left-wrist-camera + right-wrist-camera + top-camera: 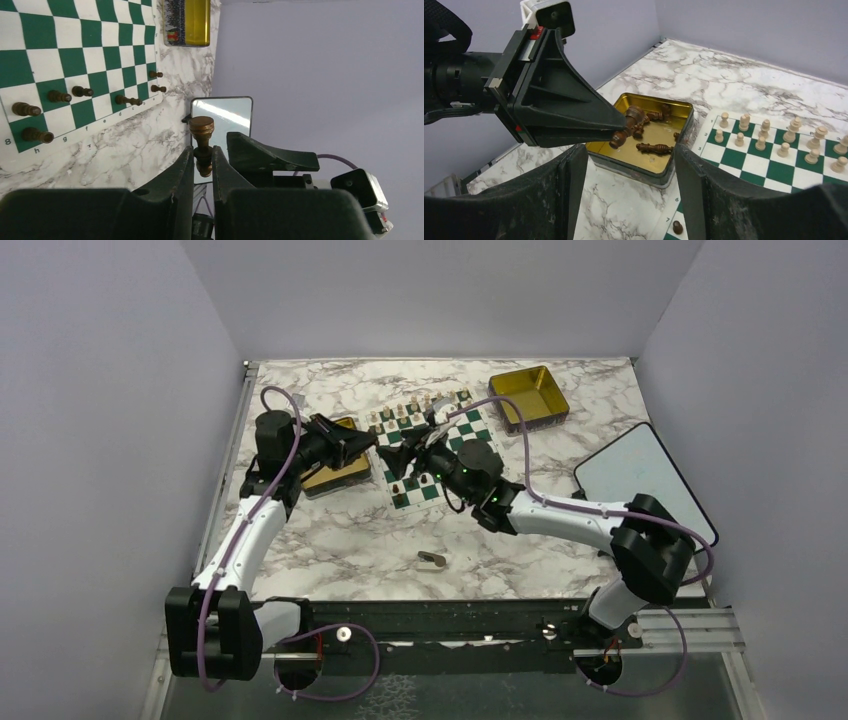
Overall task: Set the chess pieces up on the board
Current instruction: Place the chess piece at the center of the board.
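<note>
Over the gold tin (634, 167) just left of the board (470, 425): left claw (202, 159) pressed together on one dark chess piece (201, 131). The piece is pinched by its upper part, and its round base sticks out past the fingertips. It hangs clear of the tin.

Right claw (630, 152): fingers spread wide, nothing between them. It sits high over the board's left edge, facing the left claw and the tin.

Dark pieces (59, 96): seven show upright in the left wrist view, on the two rows beside the board's lettered edge. They are unevenly spaced, with several squares bare. Several more lie on their sides in the gold tin, some touching one another.

Pale pieces (764, 132): upright on the board's two far rows.

The board lies flat near the middle of the marble surface (330, 540).

Also on the surface:
- A second gold tin (528, 395) at the far right, close beside the board.
- A white rounded panel (640, 480) at the right edge.
- A small dark object (432, 559) lying alone near the front, too small to identify.
</note>
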`<state>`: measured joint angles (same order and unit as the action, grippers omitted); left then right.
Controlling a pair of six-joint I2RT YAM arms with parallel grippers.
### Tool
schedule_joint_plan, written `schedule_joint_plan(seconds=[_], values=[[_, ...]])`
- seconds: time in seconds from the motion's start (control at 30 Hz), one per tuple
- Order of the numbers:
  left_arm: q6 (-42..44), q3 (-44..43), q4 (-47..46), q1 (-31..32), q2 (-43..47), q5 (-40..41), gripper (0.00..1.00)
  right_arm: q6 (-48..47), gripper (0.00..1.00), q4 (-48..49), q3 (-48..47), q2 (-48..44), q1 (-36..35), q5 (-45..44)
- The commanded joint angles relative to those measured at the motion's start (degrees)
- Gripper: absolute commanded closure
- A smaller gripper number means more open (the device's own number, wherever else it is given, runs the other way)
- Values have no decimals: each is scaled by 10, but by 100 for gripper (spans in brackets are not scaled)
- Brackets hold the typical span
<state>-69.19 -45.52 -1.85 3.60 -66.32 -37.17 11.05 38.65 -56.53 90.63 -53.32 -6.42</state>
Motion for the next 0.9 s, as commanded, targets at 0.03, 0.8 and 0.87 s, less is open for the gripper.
schedule_joint_plan(seconds=[0.03, 0.8, 0.87], values=[[-53, 14, -66, 1, 23, -26, 90, -30, 34, 69, -35, 35, -18, -25], [-81, 35, -89, 2, 39, -32, 89, -14, 67, 70, -87, 94, -33, -39], [-82, 35, -87, 1, 40, -33, 89, -18, 76, 74, -87, 96, -34, -46]])
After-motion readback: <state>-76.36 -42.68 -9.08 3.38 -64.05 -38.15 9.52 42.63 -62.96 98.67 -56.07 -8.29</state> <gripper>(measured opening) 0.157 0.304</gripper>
